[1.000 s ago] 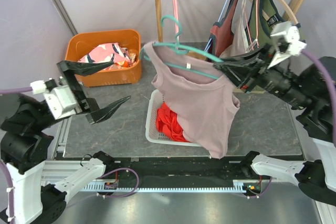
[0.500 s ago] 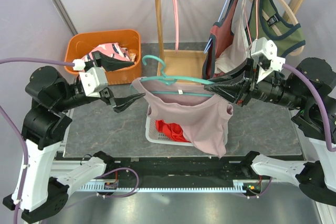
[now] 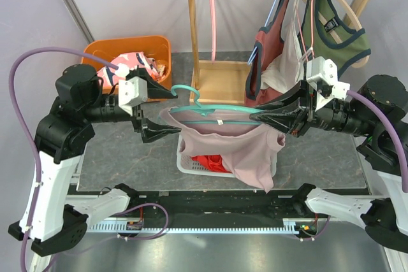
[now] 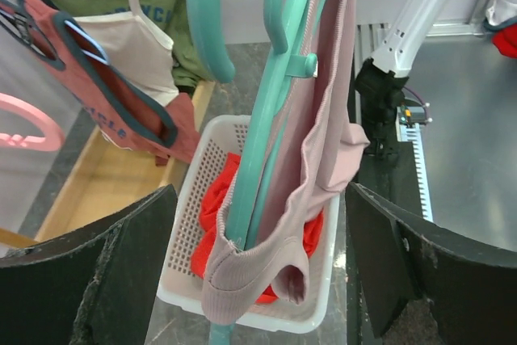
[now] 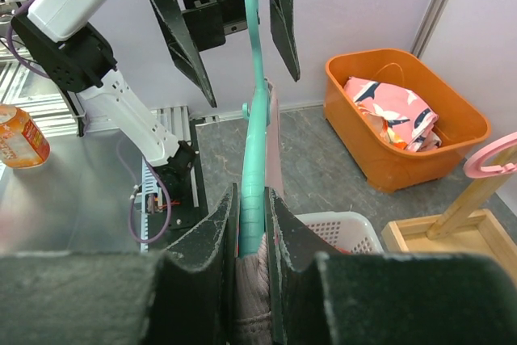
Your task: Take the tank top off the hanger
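Mid-air over the white basket (image 3: 183,157) near the middle of the table, the teal hanger (image 3: 229,108) lies with its long bar running 9 to 3 o'clock in the top view, hook curling toward 12. The right gripper (image 3: 260,116) is pinched narrow on the bar's 3 o'clock end. The pink tank top (image 3: 239,148) droops from the bar toward 6 o'clock. At the 9 o'clock end the left gripper (image 3: 176,112) gapes wide, a finger on either side of strap and bar, touching neither.
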### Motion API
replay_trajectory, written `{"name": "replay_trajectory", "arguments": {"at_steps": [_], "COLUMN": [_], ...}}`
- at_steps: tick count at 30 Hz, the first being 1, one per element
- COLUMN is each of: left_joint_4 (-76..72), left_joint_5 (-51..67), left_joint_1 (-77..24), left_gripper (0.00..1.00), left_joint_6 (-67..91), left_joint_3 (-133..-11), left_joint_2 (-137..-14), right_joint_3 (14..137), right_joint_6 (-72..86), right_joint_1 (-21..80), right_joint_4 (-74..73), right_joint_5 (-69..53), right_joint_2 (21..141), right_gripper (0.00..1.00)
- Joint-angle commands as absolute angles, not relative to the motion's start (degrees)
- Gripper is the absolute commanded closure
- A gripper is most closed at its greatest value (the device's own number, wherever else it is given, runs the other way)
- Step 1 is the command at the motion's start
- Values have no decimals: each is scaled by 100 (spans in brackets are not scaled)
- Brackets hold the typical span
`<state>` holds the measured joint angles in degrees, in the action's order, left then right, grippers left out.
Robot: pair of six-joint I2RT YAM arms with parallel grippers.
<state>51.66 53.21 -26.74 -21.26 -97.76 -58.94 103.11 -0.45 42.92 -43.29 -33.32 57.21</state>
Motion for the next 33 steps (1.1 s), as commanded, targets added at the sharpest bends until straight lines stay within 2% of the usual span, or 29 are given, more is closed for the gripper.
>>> {"name": "replay_trajectory", "arguments": {"at_steps": [1, 2, 3, 4, 6, 8, 11, 12, 15, 21, 22, 24, 25, 26, 28, 29, 31, 33], "left_joint_4": [5748, 5748, 5757, 5757, 5757, 5748, 5739, 5748, 5713, 5099, 5019, 4800, 4721, 4641, 4536, 4518, 4517, 4509], "left_joint_5": [5660, 5686, 5704, 5739, 5783, 5809, 5810, 5792, 5687, 5133, 5055, 4905, 4565, 4405, 3853, 3693, 3516, 3559], "left_joint_1": [-2654, -2654, -2654, -2654, -2663, -2663, -2663, -2663, -2663, -2663, -2663, -2663, -2663, -2663, -2663, -2663, -2663, -2663], "left_gripper": [15, 20, 34, 44, 58, 59, 67, 79, 98, 98, 98, 98, 98, 98, 98, 98, 98, 98], "left_joint_6": [-2444, -2443, -2443, -2426, -2382, -2355, -2364, -2373, -2373, -1969, -1934, -1699, -1540, -1434, -1266, -1213, -1300, -1318], "left_joint_3": [-10116, -10125, -10142, -10160, -10195, -10195, -10230, -10283, -10327, -10143, -10116, -10020, -10011, -10054, -10125, -10177, -10187, -10134], "left_joint_2": [-6029, -6055, -6082, -6091, -6117, -6135, -6161, -6161, -6144, -6030, -6029, -6012, -6038, -6064, -6135, -6152, -6161, -6126], "right_joint_3": [10266, 10240, 10187, 10143, 9977, 9853, 9624, 9563, 9431, 8835, 8755, 8561, 8543, 8543, 8569, 8578, 8657, 8701], "right_joint_6": [-88, -79, -70, -62, -18, 148, 272, 264, 237, 62, 53, 53, 53, 53, 96, 140, 245, 333], "right_joint_1": [4315, 4315, 4315, 4315, 4307, 4315, 4315, 4315, 4316, 4315, 4315, 4315, 4315, 4315, 4315, 4315, 4315, 4315], "right_joint_4": [-3639, -3613, -3595, -3534, -3402, -3095, -2708, -2672, -2558, -2031, -1969, -1846, -1854, -1854, -1925, -1951, -2021, -2144], "right_joint_5": [-3542, -3533, -3516, -3498, -3472, -3454, -3349, -3288, -2875, -1144, -1012, -669, -546, -319, -89, 191, 421, 780], "right_joint_2": [5608, 5599, 5599, 5590, 5537, 5467, 5449, 5458, 5441, 5107, 5011, 4940, 4913, 4922, 4922, 4939, 4966, 4983], "right_gripper": [100, 100, 100, 100, 100, 100, 100, 100, 100, 99, 93, 87, 79, 61, 44, 27, 25, 16]}}
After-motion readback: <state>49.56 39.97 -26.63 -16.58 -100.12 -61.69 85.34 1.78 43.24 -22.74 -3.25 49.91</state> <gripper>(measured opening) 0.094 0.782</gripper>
